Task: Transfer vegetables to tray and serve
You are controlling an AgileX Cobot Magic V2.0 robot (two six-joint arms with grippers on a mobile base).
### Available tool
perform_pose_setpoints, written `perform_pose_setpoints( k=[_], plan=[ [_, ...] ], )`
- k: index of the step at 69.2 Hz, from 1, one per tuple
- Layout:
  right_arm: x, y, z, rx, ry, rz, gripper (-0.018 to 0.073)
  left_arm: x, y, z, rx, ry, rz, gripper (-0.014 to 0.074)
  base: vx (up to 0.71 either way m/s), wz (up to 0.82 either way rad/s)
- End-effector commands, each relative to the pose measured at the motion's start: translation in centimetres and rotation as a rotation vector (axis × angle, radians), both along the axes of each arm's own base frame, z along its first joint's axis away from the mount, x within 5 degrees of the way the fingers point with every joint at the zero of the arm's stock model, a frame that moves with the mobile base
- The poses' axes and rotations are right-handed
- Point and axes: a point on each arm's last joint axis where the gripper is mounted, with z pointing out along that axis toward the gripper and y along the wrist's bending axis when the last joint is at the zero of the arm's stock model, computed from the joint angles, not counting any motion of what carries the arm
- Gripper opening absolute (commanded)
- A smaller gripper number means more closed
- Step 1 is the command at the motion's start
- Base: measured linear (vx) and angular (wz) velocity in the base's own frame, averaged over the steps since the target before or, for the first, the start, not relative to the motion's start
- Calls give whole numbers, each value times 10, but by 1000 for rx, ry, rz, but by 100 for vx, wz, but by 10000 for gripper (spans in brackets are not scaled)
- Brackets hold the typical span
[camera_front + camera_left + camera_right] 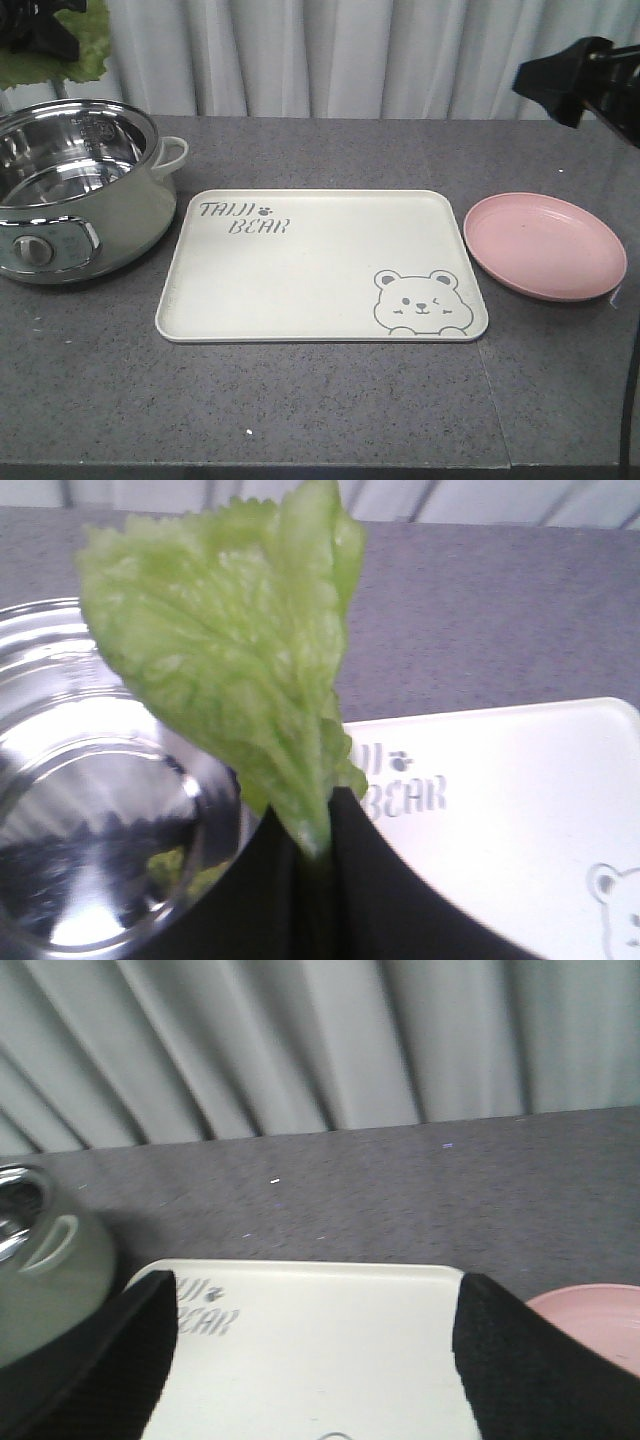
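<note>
Lettuce leaf (235, 660) clamped at stem by left gripper (318, 825), held up over steel pot (70, 190); tray (320, 270) has no veg yet; lift done, drop + serve remain, approx halfway; right gripper (315, 1360) spread wide, empty.

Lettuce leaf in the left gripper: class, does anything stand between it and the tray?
Nothing visible does. The left gripper holds the lettuce leaf above the pot, and the tray beside it is bare.
</note>
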Motion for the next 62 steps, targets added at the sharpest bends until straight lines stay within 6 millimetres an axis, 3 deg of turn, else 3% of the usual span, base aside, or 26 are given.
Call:
perform_pose_setpoints(
  k=[1, 15, 34, 62],
  plan=[
    [9, 15, 24, 94, -96, 146, 541, -21, -15, 34, -143, -123, -100, -6, 0, 0],
    [32, 39, 21, 345, -132, 417, 541, -30, -54, 41, -205, -171, -327, -7, 0, 0],
    [51, 48, 8, 493, -148, 544, 541, -50, -118, 41, -178, -207, -548, -7, 0, 0],
    [56, 50, 4, 510, -172, 574, 541, -59, -162, 33, -199, -200, -649, -7, 0, 0]
  ],
)
